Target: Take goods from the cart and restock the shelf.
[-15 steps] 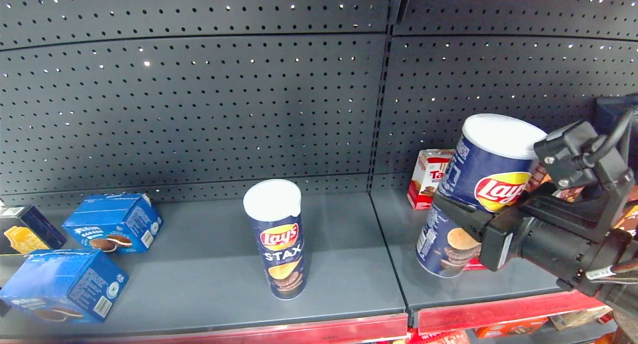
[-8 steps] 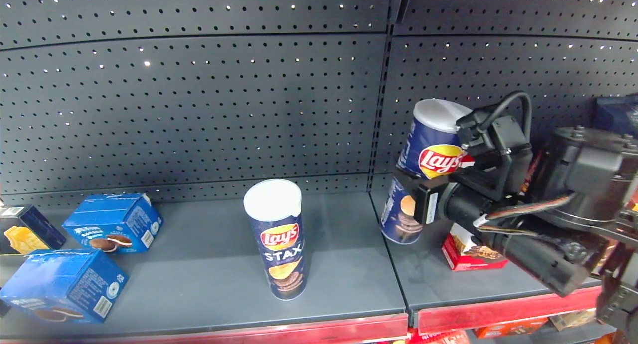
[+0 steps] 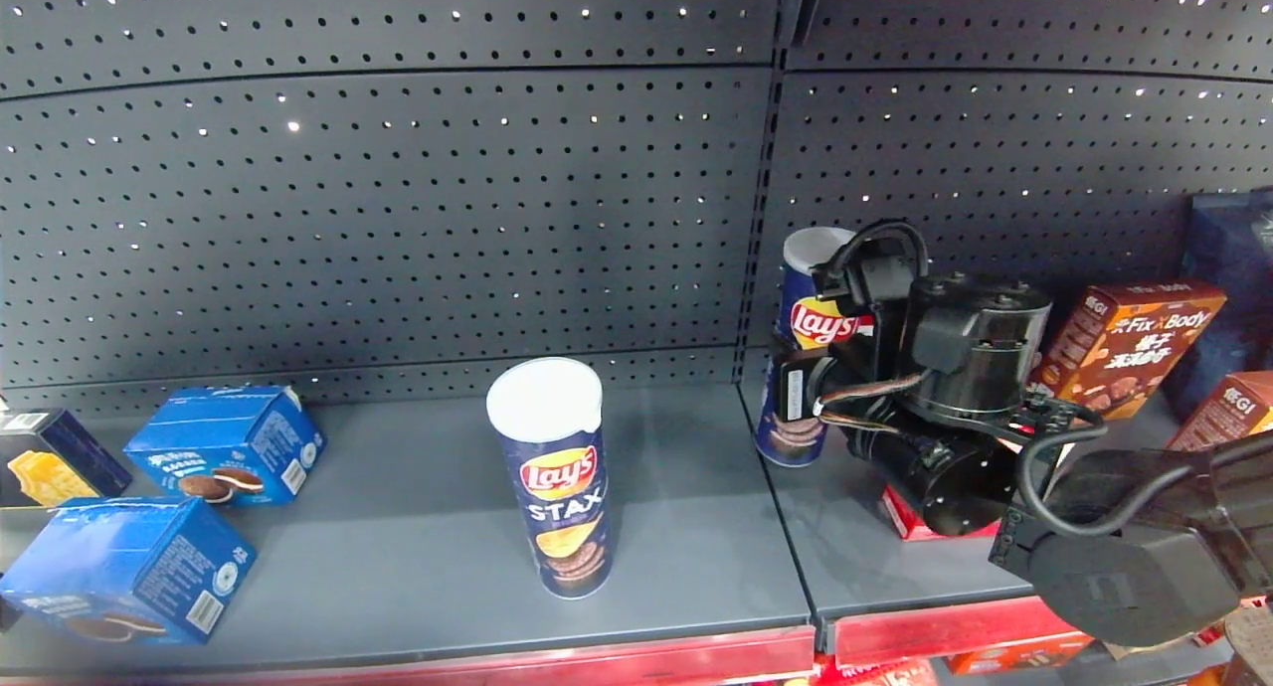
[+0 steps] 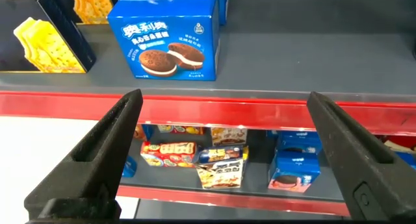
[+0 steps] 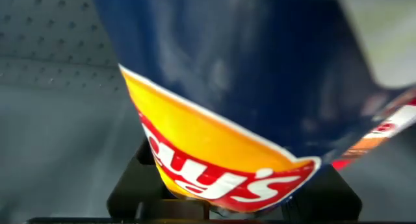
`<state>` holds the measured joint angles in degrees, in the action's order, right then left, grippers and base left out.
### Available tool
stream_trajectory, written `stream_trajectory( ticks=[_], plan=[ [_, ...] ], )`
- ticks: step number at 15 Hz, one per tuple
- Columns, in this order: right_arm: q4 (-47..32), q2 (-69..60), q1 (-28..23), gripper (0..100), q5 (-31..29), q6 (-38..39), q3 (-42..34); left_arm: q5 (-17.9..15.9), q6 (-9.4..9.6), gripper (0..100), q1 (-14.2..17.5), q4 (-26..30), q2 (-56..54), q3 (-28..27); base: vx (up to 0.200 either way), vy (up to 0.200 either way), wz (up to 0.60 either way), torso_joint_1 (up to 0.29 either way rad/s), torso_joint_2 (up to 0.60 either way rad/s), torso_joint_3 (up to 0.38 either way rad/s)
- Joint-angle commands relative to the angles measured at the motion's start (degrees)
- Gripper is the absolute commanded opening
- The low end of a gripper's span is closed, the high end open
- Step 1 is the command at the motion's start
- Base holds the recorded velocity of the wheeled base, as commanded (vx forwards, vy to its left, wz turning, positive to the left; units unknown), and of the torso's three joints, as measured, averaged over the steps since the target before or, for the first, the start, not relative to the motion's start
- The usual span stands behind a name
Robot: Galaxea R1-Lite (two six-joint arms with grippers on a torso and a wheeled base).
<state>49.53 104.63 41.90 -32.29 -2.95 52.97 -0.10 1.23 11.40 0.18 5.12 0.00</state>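
A dark blue chip can (image 3: pixel 552 477) with a white lid stands upright on the grey shelf (image 3: pixel 398 547), near the middle. My right gripper (image 3: pixel 808 383) is shut on a second, matching chip can (image 3: pixel 814 318), holding it nearly upright near the perforated back wall, just right of the shelf divider. Its base is at the shelf surface; I cannot tell whether it touches. In the right wrist view this can (image 5: pixel 221 120) sits very close between the fingers. My left gripper (image 4: pixel 224 152) is open, held in front of the red shelf edge (image 4: pixel 214 110), below a blue cookie box (image 4: pixel 166 39).
Two blue cookie boxes (image 3: pixel 229 442) (image 3: pixel 129 567) and a dark cracker box (image 3: pixel 55 462) lie at the shelf's left end. Orange-brown boxes (image 3: pixel 1124 343) stand at the right, and a red box (image 3: pixel 900 512) lies under my right arm. Lower shelves hold more goods (image 4: pixel 221 165).
My right gripper has carried the chip can leftward and deeper onto the shelf, lowering it and turning it from tilted to nearly upright. The standing can and boxes have not moved.
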Motion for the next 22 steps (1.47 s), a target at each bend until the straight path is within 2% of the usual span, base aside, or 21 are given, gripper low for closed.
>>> stream_trajectory(
  ticks=[1,5,8,13,17,20,22],
  plan=[
    [0.0,0.7,-0.6,0,0.0,0.0,0.0,0.0,0.0,100,0.0,-0.1,0.2,0.0,0.0,0.0,0.0,0.0,0.0,0.0],
    [-0.1,0.4,-1.1,0,0.0,0.0,-0.7,0.0,0.09,100,0.0,0.0,0.2,0.0,0.0,0.0,0.0,0.0,0.0,0.0],
    [0.0,0.2,-0.9,0,0.7,0.0,-0.7,0.0,0.0,100,0.0,-0.1,0.2,0.0,0.0,0.0,0.6,0.004,0.0,0.001],
    [0.0,0.2,-0.9,0,1.3,0.0,-0.7,0.0,0.0,100,0.0,0.0,0.2,0.0,0.0,0.0,0.0,0.0,0.0,0.0],
    [0.8,0.8,-3.2,0,10.4,0.4,0.1,0.0,0.0,100,0.0,0.0,0.2,0.0,0.0,0.0,0.0,0.0,0.0,0.0],
    [0.2,0.8,-4.6,0,19.9,0.2,0.7,0.0,0.0,100,0.0,0.0,0.2,0.0,0.0,0.0,0.0,0.0,0.0,0.0],
    [0.0,2.7,-4.9,0,20.4,0.0,3.0,0.0,0.0,100,0.0,0.0,0.2,0.0,0.0,0.0,0.0,0.0,0.0,0.0]
  ],
)
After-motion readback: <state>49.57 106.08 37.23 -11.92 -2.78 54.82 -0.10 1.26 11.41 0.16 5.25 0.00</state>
